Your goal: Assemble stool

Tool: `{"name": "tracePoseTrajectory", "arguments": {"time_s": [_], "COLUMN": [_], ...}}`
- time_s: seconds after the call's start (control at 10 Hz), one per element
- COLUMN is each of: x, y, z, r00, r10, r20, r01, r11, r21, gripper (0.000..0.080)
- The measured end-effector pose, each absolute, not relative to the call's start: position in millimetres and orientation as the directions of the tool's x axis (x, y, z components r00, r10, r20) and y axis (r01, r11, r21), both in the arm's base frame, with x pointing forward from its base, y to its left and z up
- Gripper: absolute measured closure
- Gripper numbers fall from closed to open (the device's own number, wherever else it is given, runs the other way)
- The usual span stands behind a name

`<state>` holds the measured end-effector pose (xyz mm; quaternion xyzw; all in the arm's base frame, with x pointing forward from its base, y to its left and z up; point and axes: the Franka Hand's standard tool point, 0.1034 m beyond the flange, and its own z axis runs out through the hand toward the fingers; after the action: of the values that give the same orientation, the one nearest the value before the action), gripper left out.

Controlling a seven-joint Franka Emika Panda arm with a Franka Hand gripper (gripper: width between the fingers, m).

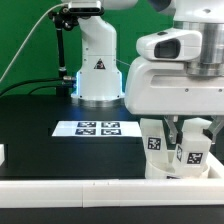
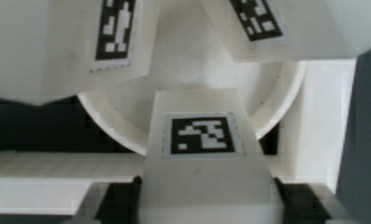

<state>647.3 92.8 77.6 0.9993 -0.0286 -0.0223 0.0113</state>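
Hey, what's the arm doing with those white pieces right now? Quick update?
Gripper low over the stool, closed on a tagged leg. Tagged legs standing upright on the round seat. Nothing seen in the way.

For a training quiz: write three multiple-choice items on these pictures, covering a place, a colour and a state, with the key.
1. Where is the hand in the exterior view?
A) that view's right
B) that view's left
C) the middle

2. What colour is the flat table top?
A) green
B) black
C) white

3. The white blocky plastic stool leg nearest the wrist camera is:
A) lying alone on the table
B) inside a box
C) between the hand's fingers

Key:
1. A, it hangs low at that side.
2. B, the surface is dark throughout.
3. C, a finger flanks the leg on each side, in front of the white round seat disc.
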Motion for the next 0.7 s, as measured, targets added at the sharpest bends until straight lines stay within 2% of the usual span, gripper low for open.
{"name": "tracePoseTrajectory", "arguments": {"time_s": [0.1, 0.3, 0.6, 0.7], "x": [648.4, 654.7, 651.1, 650.1], "y": [91.1, 80.5, 68.2, 65.6], "z": [77.9, 78.4, 78.0, 77.9], "r00": [0.994, 0.931, 0.733, 0.689], "r10": [-0.106, -0.364, -0.680, -0.725], "r20": [-0.040, -0.010, 0.007, -0.001], "r01": [-0.105, -0.363, -0.680, -0.725], "r11": [-0.994, -0.932, -0.733, -0.689], "r21": [0.024, 0.012, 0.020, 0.019], "gripper": [0.0462, 0.0462, 0.0462, 0.0462]}}
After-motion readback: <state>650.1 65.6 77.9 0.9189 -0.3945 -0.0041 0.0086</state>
